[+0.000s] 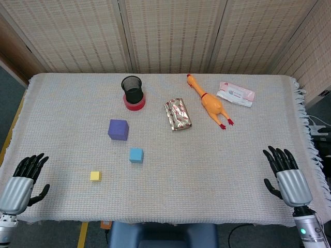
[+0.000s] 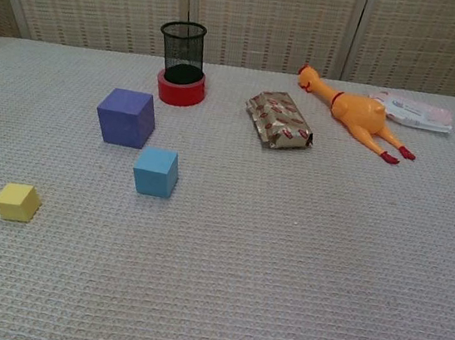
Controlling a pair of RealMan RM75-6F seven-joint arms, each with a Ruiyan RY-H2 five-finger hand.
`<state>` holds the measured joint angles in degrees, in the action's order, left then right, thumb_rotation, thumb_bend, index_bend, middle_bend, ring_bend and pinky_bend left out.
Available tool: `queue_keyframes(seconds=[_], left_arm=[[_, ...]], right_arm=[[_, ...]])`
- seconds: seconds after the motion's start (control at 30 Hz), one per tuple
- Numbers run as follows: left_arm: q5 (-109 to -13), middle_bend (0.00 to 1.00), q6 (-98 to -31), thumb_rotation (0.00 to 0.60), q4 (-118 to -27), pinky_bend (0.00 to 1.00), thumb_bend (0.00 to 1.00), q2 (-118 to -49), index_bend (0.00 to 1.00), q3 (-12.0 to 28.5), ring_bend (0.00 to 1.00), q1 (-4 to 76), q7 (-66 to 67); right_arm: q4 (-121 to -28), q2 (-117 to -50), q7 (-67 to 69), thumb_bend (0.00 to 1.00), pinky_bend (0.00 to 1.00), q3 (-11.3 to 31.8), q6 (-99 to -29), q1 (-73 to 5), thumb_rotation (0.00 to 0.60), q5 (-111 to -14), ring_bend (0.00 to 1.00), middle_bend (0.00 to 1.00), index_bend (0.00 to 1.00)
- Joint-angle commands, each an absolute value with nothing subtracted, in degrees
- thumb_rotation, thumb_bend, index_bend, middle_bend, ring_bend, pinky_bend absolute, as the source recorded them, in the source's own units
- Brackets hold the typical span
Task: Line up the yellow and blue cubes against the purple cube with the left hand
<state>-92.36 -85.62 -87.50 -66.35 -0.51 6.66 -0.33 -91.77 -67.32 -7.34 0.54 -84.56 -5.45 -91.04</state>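
The purple cube [image 1: 118, 129] [image 2: 125, 117] stands left of the table's middle. A smaller blue cube [image 1: 136, 155] [image 2: 156, 171] lies just in front of it and a little to the right, apart from it. The small yellow cube [image 1: 95, 176] [image 2: 17, 202] sits nearer the front left, on its own. My left hand [image 1: 23, 181] hovers open at the front left edge, well left of the yellow cube. At the front right edge my right hand [image 1: 287, 175] is open too, fingers spread. Neither hand shows in the chest view.
A black mesh cup [image 1: 133, 89] [image 2: 182, 52] stands on a red tape roll [image 1: 134, 102] [image 2: 180, 90] behind the purple cube. A foil packet [image 1: 177, 114] [image 2: 279, 120], a rubber chicken [image 1: 209, 102] [image 2: 356, 113] and a wipes pack [image 1: 236, 93] [image 2: 411, 110] lie further right.
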Motion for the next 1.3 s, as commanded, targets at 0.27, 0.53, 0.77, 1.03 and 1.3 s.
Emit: queue_keyframes(seconds=[0.27, 0.53, 0.77, 1.03, 1.3], left_arm=[[-93.1, 0.11, -85.5, 0.6, -88.0, 0.26, 0.4, -68.9, 0.0, 0.1, 0.04, 7.6, -0.4], [-85.2, 0.91, -66.7, 0.6, -95.7, 1.0, 0.4, -70.5, 0.01, 3.7, 0.77, 18.1, 6.5], [-75.8, 1.0, -56.5, 0.6, -98.4, 1.0, 0.4, -75.6, 0.03, 7.1, 0.97, 26.1, 15.9], [-69.8, 1.0, -53.4, 0.6, -95.8, 1.0, 0.4, -83.4, 0.12, 9.5, 1.0, 31.6, 20.0], [-67.1, 1.0, -52.2, 0.6, -88.4, 1.0, 0.39, -90.2, 0.23, 11.3, 1.0, 35.9, 19.0]], right_arm=[[-92.8, -66.7, -7.3, 0.1, 0.0, 0.2, -85.5, -4.8, 0.6, -91.7, 0.0, 0.0, 0.0], [-93.6, -65.5, -7.0, 0.1, 0.0, 0.3, -84.4, -4.8, 0.6, -90.4, 0.0, 0.0, 0.0], [-94.4, -63.9, -5.6, 0.1, 0.0, 0.5, -83.4, -4.8, 0.6, -88.8, 0.0, 0.0, 0.0], [-94.3, -63.5, -5.3, 0.1, 0.0, 0.9, -82.1, -5.0, 0.6, -87.2, 0.0, 0.0, 0.0], [-94.6, -63.3, -4.9, 0.1, 0.0, 0.9, -80.5, -5.4, 0.6, -86.3, 0.0, 0.0, 0.0]])
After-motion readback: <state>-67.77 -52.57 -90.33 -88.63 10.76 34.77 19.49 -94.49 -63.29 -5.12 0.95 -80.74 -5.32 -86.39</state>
